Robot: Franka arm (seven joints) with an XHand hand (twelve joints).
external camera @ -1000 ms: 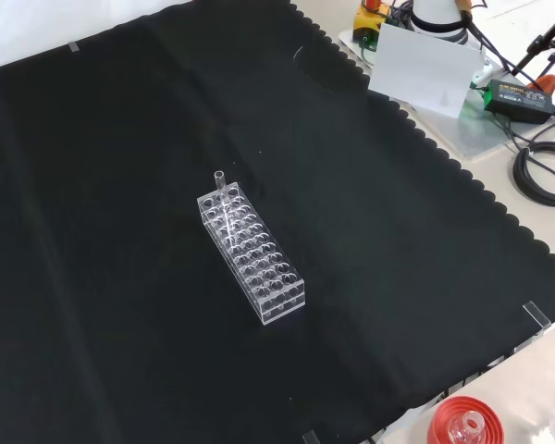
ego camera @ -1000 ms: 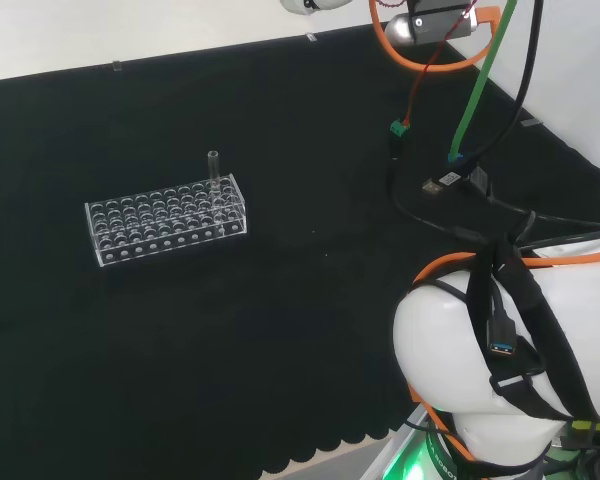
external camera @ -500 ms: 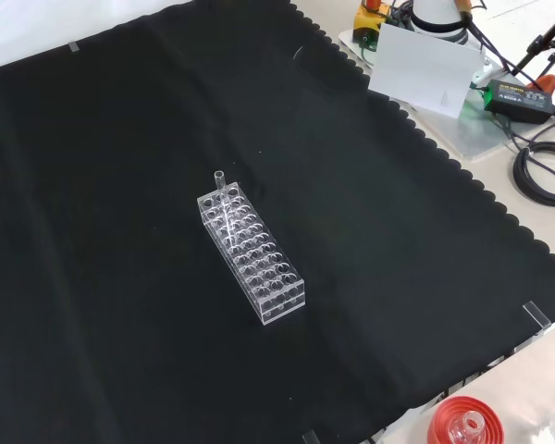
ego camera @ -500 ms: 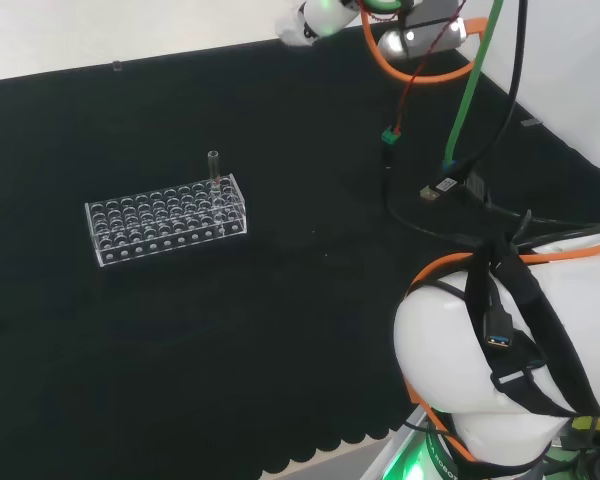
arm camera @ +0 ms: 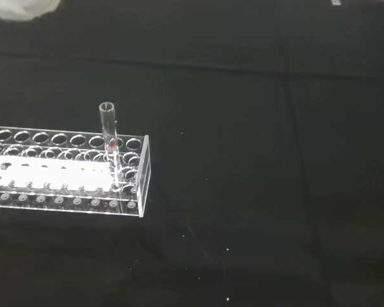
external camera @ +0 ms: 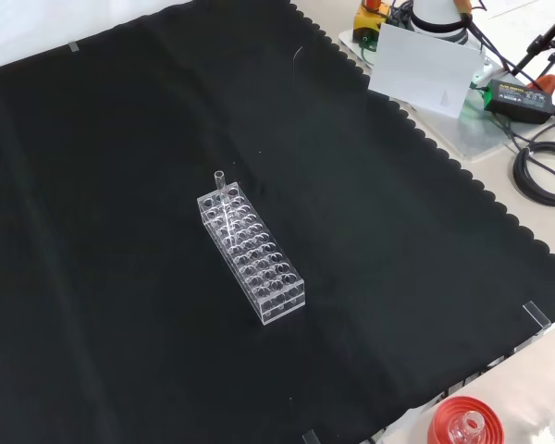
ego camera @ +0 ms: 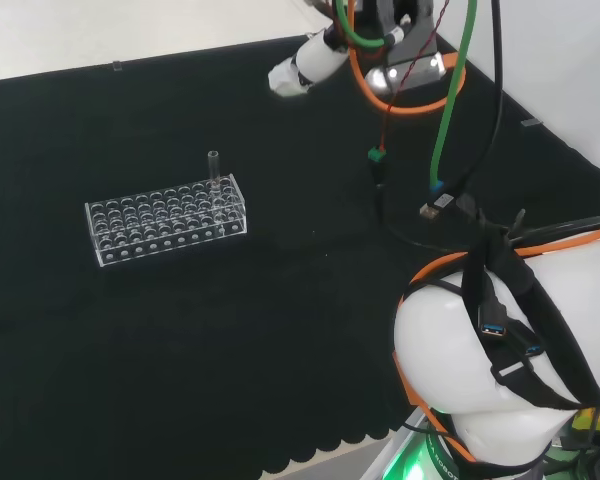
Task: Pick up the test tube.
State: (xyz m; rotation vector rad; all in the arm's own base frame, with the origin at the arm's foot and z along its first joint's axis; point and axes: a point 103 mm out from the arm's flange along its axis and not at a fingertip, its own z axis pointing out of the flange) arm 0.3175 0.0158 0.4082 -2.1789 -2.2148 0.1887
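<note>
Test tube [ego camera: 213,168] stands upright in an end hole of our clear rack [ego camera: 166,219] — nothing touching it. Farther off in the head view hangs our hand [ego camera: 302,68] — whether its fingers are curled, we cannot tell.

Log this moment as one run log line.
phase: approach | robot hand: above cloth, away from rack | test tube: upright in rack end hole | grasped: no

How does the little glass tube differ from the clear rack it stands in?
The test tube is a single thin piece standing upright; the rack is a long, low block lying flat on the black cloth. The test tube rises above the rack's top at one end, and the rack's other holes look empty. Both are clear and see-through.
</note>
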